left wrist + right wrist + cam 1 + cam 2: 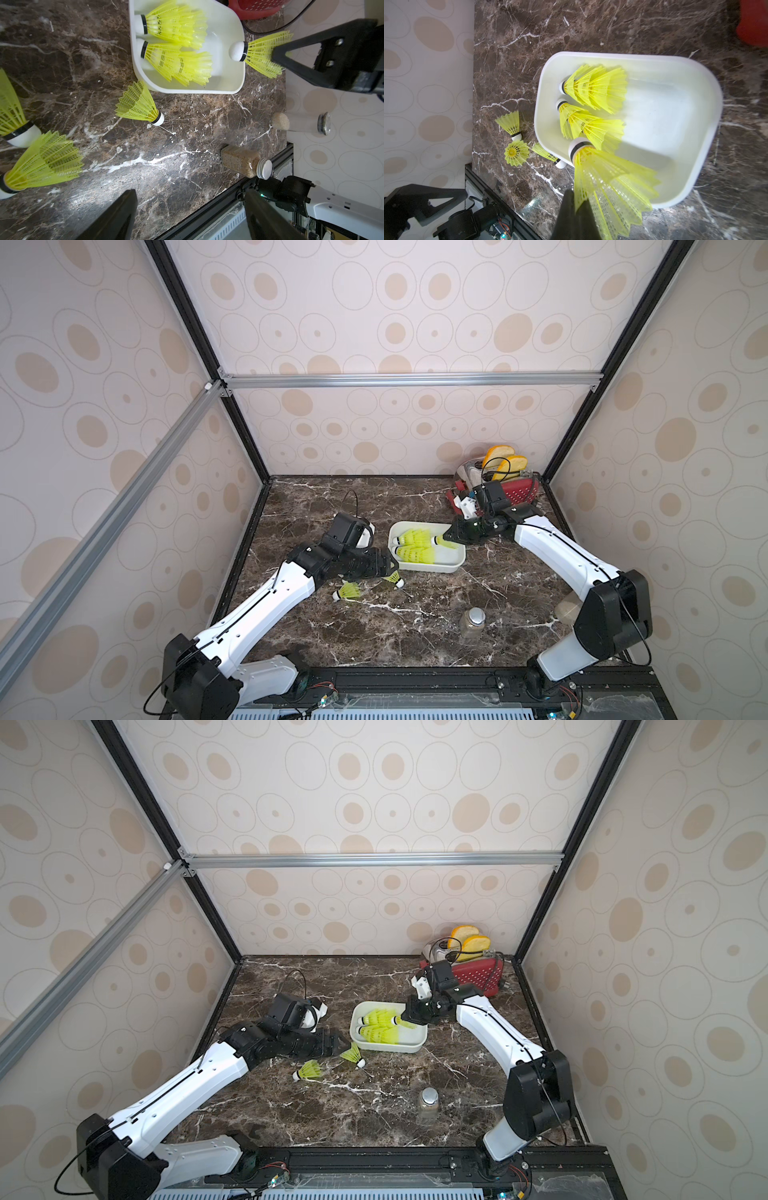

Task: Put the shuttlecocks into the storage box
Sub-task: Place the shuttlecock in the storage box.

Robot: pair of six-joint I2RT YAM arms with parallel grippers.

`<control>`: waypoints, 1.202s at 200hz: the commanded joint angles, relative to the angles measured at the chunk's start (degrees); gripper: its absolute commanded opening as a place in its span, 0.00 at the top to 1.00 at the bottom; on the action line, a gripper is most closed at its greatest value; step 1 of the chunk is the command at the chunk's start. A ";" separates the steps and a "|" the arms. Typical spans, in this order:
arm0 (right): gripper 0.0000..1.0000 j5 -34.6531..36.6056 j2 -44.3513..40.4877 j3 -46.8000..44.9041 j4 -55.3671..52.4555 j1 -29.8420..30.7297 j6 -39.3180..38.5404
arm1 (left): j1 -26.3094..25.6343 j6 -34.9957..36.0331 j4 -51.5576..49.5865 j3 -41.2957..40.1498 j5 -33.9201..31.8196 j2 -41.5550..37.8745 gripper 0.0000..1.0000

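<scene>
Your dark marbled surface [374, 635] sits between circle-patterned walls [395, 431]; right jaws pinch 1 shuttlecock [257, 52] above the box [428, 567], left jaws stand apart.

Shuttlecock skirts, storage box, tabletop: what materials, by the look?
Shuttlecock skirts: likely moulded plastic, semi-translucent; ribbed mesh shows. Storage box: white plastic, glossy; rounded moulded rim, soft reflections. Tabletop: polished marble or marble-look laminate; white veins, glare.

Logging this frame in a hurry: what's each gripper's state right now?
Left gripper: open, holding nothing.
Right gripper: shut on a shuttlecock by its skirt, above the storage box.
</scene>
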 commanded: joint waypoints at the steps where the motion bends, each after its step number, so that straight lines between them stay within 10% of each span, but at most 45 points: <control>1: 1.00 1.74 2.09 -0.43 -1.20 -1.33 -1.98 | -0.56 -1.53 5.38 2.60 0.33 1.55 0.16; 240: 1.00 -7.70 19.27 3.09 18.93 -2.26 6.65 | -1.00 -2.43 11.49 3.48 0.59 8.48 0.16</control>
